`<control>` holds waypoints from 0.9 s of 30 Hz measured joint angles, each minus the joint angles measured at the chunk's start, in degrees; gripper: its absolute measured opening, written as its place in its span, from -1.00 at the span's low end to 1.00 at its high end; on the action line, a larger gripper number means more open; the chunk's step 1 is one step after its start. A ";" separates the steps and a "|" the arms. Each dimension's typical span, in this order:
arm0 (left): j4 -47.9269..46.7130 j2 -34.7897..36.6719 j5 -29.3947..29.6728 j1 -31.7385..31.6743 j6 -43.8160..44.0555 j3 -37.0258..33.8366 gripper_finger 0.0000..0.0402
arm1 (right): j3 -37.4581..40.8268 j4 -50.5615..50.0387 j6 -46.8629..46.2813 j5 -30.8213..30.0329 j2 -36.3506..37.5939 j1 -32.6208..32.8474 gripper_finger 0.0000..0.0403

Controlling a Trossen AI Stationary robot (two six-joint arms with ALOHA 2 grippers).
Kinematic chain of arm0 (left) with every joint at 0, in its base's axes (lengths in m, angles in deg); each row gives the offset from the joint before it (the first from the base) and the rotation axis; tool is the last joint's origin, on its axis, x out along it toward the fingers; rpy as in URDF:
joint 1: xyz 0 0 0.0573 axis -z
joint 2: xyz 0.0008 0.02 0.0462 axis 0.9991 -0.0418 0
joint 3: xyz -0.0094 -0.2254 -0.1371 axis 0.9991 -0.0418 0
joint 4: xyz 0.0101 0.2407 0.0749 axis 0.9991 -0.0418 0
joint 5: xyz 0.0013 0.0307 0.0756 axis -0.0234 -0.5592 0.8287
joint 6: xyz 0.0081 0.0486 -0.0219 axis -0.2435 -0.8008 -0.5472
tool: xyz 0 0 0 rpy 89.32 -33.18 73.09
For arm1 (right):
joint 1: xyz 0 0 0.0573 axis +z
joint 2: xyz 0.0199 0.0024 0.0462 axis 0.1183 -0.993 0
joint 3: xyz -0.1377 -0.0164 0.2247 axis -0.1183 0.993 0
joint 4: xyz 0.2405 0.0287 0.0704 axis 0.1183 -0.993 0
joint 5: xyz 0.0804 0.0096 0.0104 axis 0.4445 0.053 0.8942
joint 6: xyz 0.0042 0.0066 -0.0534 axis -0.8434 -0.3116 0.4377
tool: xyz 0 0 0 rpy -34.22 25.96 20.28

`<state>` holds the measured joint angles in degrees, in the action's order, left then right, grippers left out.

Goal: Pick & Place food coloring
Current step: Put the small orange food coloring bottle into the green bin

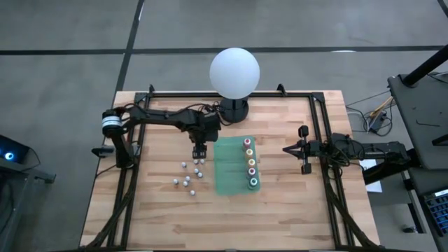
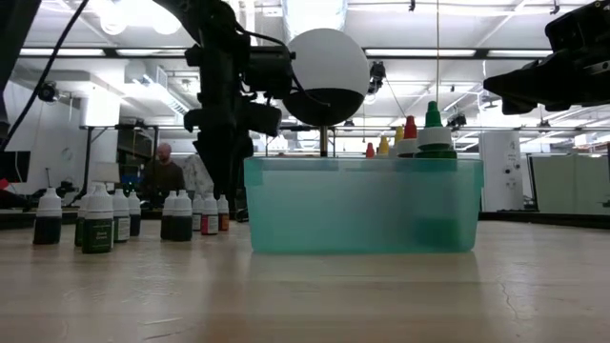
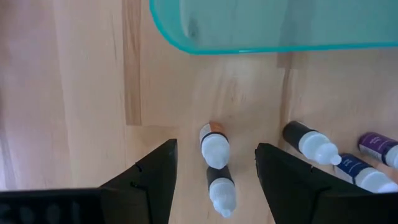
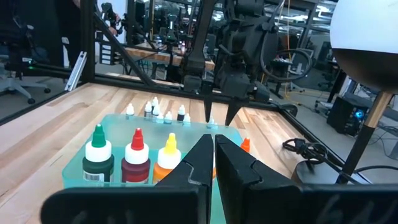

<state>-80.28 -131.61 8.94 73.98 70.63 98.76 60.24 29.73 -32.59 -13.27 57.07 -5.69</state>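
The table [image 1: 280,210] carries a lamp [image 1: 234,72] at its far edge and a green bin [image 1: 225,168] mid-table holding five coloured-top bottles [image 1: 250,164]. Small bottles [image 1: 187,180] stand loose just left of the bin. The left gripper [image 1: 199,151] hangs spread over the nearest bottle [image 3: 214,144]: the pick is beginning, and likely needs a straight descent, then closing. The right gripper [image 1: 292,148] waits clenched and empty near the right edge.

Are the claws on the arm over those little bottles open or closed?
Open. The left gripper shows a wide gap between its fingers, with a small bottle visible between them.
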 joint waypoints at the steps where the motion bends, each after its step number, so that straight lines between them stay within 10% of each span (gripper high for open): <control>1: 0.02 -0.13 0.00 0.00 -0.10 -0.02 -0.06 | 0.00 0.00 -0.04 0.00 0.00 0.00 -0.96; 27: 0.26 -2.82 0.96 -0.02 -0.16 -0.07 -0.10 | 0.00 0.00 -0.03 0.00 -0.02 0.00 -0.96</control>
<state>-80.02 -134.43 9.90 73.96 70.47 98.70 60.24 29.73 -32.63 -13.27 57.05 -5.69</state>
